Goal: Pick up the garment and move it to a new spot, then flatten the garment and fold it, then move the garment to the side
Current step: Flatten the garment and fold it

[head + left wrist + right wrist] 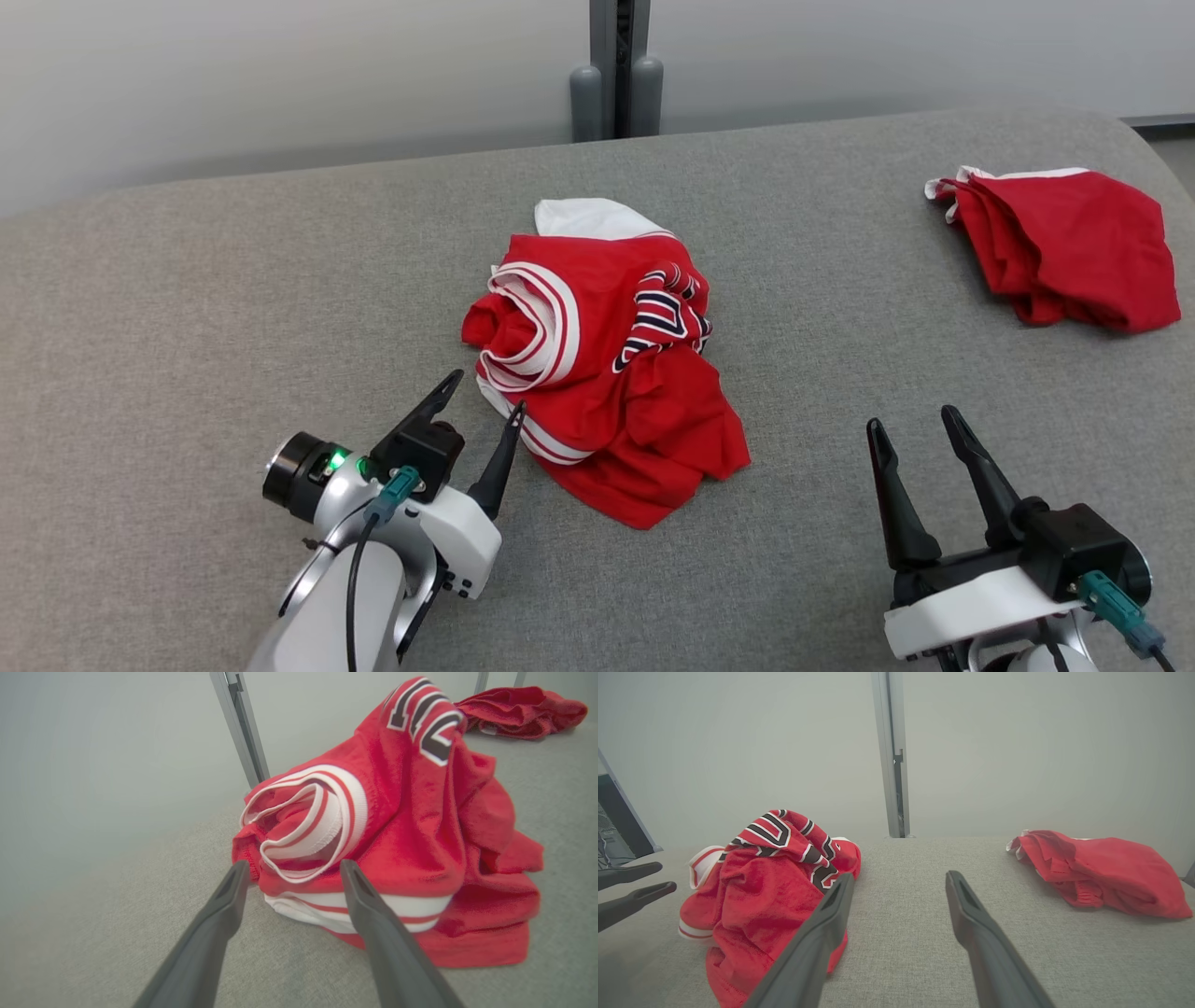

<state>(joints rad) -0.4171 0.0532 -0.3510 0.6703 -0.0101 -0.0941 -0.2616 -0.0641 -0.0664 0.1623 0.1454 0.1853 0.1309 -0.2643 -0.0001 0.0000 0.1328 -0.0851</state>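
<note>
A crumpled red garment (607, 364) with white-and-red striped trim and dark lettering lies bunched in the middle of the grey surface; it is also in the left wrist view (411, 826) and the right wrist view (761, 886). My left gripper (485, 392) stands open at its lower left edge, fingertips close to the striped trim (308, 830), nothing between them. My right gripper (915, 420) is open over bare fabric to the garment's right, well apart from it. The left gripper's fingers (630, 891) show at the left edge of the right wrist view.
A second red garment (1064, 247) lies folded at the far right near the surface's edge, also seen in the right wrist view (1106, 872). The grey fabric surface (187, 355) curves down at the back toward a pale wall with a grey post (616, 70).
</note>
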